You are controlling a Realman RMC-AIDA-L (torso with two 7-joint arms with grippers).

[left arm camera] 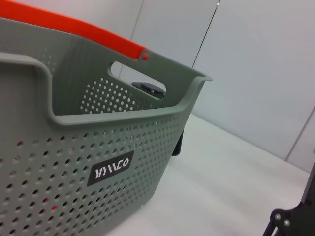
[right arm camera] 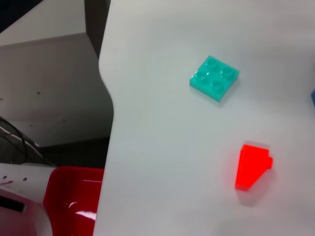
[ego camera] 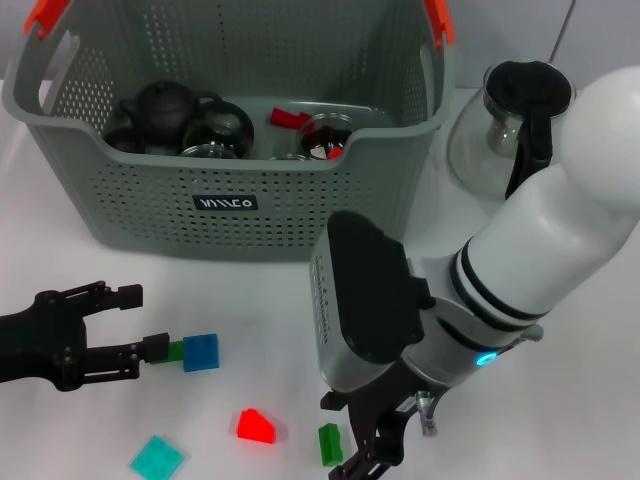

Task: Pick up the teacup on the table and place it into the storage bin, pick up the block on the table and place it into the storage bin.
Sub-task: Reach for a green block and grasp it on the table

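The grey-green storage bin [ego camera: 240, 190] stands at the back, and its label wall takes up the left part of the left wrist view [left arm camera: 98, 147]. Inside it are a black teapot [ego camera: 165, 105], glass teacups [ego camera: 325, 135] and a red block [ego camera: 290, 118]. No teacup shows on the table. On the table lie a blue block [ego camera: 200, 352], a small green block [ego camera: 176, 351], a red block [ego camera: 256, 426] [right arm camera: 252, 167], a teal block [ego camera: 157, 457] [right arm camera: 214, 77] and a dark green block [ego camera: 330, 443]. My left gripper [ego camera: 135, 322] is open, one fingertip beside the small green block. My right gripper [ego camera: 375, 450] hangs low next to the dark green block.
A clear glass pot with a black handle [ego camera: 510, 120] stands right of the bin. The table's front edge [right arm camera: 110, 137] runs close to the teal block, and a red container [right arm camera: 74, 196] sits below it on the floor.
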